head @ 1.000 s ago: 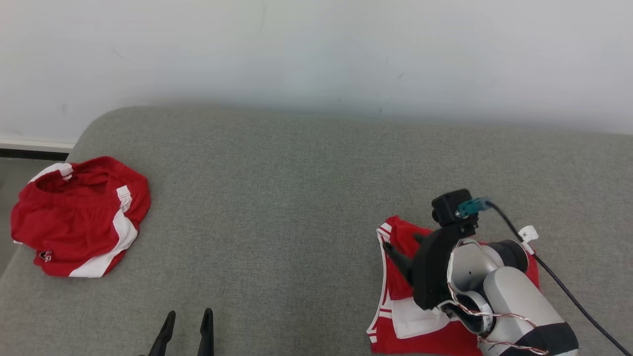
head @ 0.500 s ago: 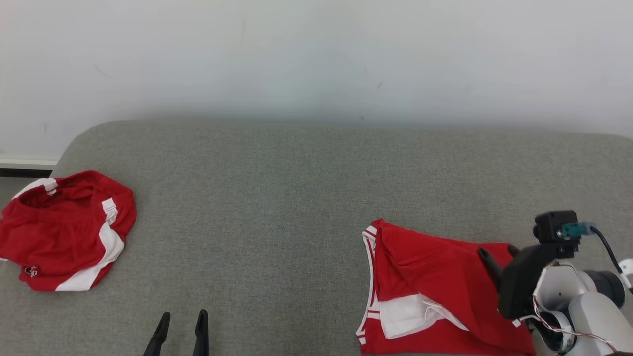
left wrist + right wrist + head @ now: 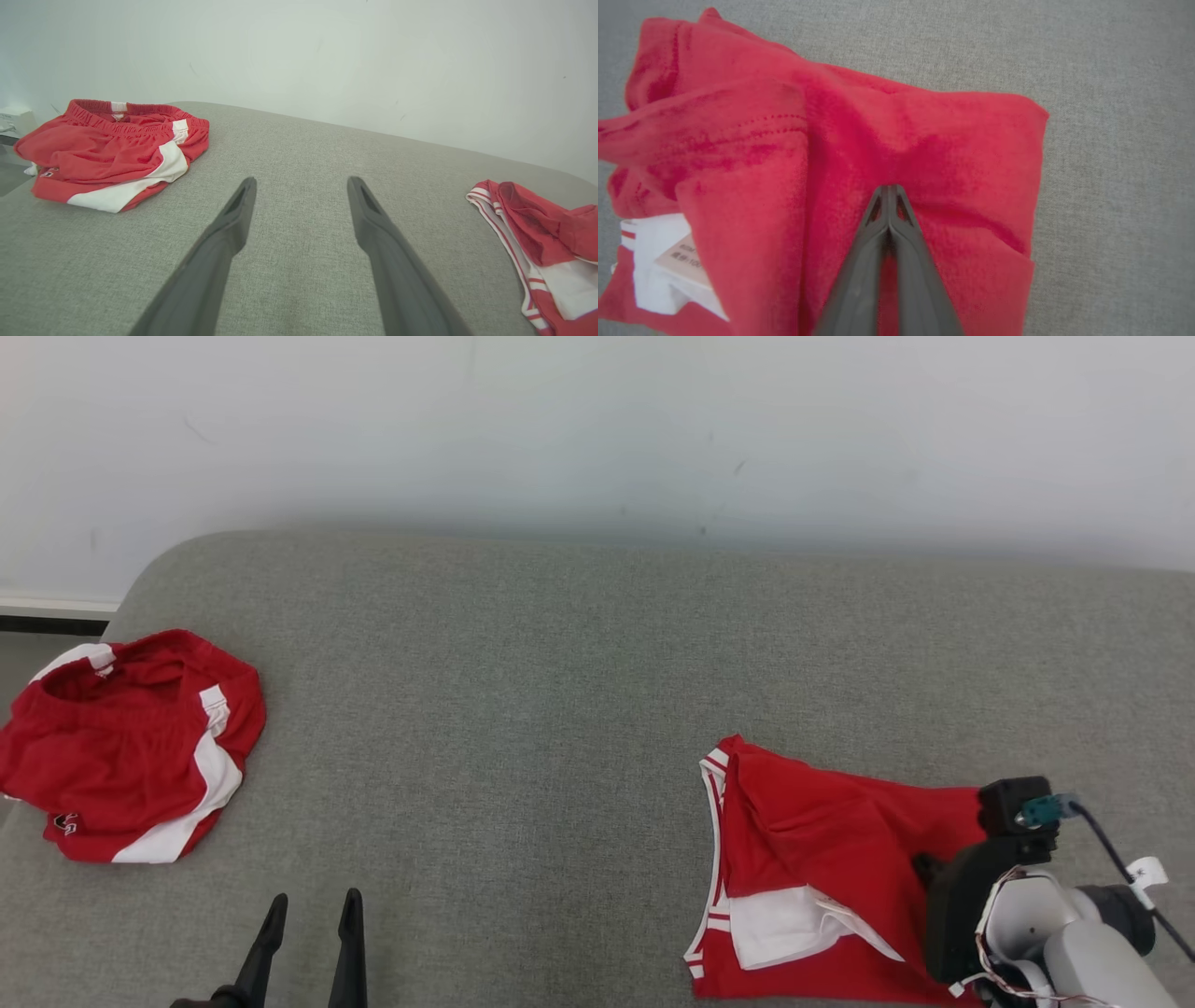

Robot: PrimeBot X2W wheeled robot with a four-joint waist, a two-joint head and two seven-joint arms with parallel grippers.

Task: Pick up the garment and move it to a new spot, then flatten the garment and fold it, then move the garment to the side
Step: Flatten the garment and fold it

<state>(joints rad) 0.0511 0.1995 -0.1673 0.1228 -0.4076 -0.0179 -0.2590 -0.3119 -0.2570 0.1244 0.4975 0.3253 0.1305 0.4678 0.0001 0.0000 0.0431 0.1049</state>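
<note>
Garment (image 3: 822,840) — red, white-striped edge, loosely folded, rumpled

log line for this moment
right end effector: shut on red garment | left end effector: open, empty | red shorts: far left on grey surface

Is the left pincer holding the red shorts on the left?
No, the left pincer is open and empty, apart from the red shorts.

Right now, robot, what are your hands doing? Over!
Right gripper shut, pinching the red garment. Left gripper open, holding nothing. Red shorts far left, not in the way. Over.
</note>
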